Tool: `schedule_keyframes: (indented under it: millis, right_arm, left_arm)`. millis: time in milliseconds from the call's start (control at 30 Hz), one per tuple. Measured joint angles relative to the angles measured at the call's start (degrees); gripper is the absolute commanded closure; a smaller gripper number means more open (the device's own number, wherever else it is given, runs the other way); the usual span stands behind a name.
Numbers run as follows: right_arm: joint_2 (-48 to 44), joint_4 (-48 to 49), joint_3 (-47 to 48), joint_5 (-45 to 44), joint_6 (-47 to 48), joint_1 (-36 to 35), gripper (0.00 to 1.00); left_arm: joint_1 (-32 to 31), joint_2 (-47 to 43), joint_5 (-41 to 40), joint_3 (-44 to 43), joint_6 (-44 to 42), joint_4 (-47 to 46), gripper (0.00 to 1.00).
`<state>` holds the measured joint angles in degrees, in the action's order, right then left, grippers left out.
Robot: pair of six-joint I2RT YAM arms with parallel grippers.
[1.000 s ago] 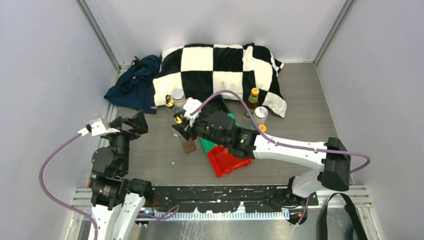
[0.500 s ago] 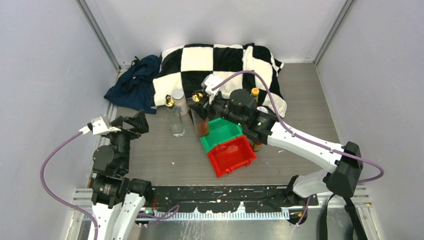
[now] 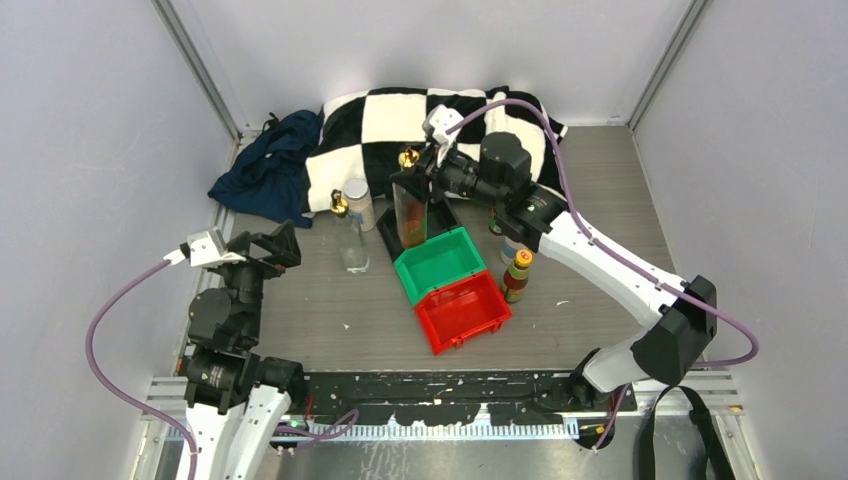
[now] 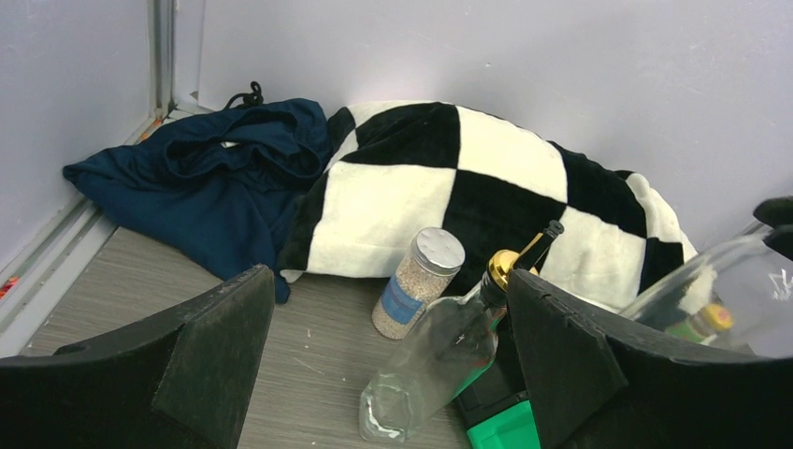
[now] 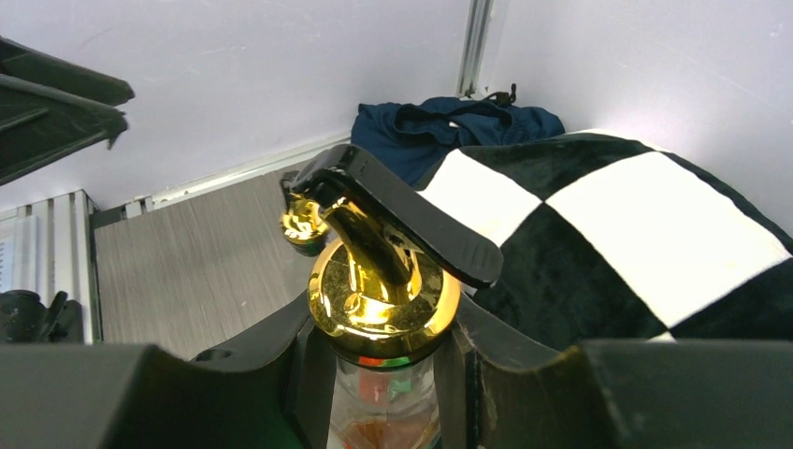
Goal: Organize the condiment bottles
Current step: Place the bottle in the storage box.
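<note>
My right gripper (image 3: pixel 428 172) is shut on the neck of a tall clear glass bottle (image 3: pixel 410 212) with amber liquid and a gold pourer top (image 5: pixel 383 299). It holds the bottle upright over the black bin (image 3: pixel 443 214). The second tall clear bottle (image 3: pixel 351 240) stands left of the bins, with a silver-lidded shaker jar (image 3: pixel 358 201) behind it; both show in the left wrist view, the bottle (image 4: pixel 439 355) and the jar (image 4: pixel 421 281). A yellow-capped sauce bottle (image 3: pixel 517 276) stands right of the bins. The other sauce bottle and shaker are mostly hidden behind my right arm. My left gripper (image 3: pixel 258 248) is open and empty.
A green bin (image 3: pixel 440 262) and a red bin (image 3: pixel 462 310) sit in a row in front of the black bin. A checkered pillow (image 3: pixel 440 125) and a dark blue cloth (image 3: pixel 268 170) lie along the back wall. Grey walls close in both sides.
My right arm has carried the amber bottle from left of the green bin up and back to above the black bin. The left arm has not moved.
</note>
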<state>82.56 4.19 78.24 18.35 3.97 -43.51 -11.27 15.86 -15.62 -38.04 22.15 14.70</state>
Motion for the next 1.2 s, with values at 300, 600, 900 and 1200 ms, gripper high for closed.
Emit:
schedule_keyframes:
  millis: [300,600,900,1200]
  right_arm:
    - [4.9,0.1,2.6,8.4,-2.6,7.9,0.99]
    - [11.0,0.6,7.8,15.4,-4.4,12.3,0.99]
    - [14.6,0.7,11.7,19.6,-4.3,14.4,0.99]
    - [17.0,0.9,12.3,21.3,-3.9,15.7,0.99]
  left_arm:
    - [0.0,-0.1,0.7,0.2,0.0,-0.2,0.05]
    - [0.2,-1.3,1.3,0.5,0.2,-0.4,0.06]
    - [0.5,-1.3,2.3,0.7,0.4,-0.7,0.06]
    - [0.9,-1.3,3.3,0.8,1.0,-1.2,0.06]
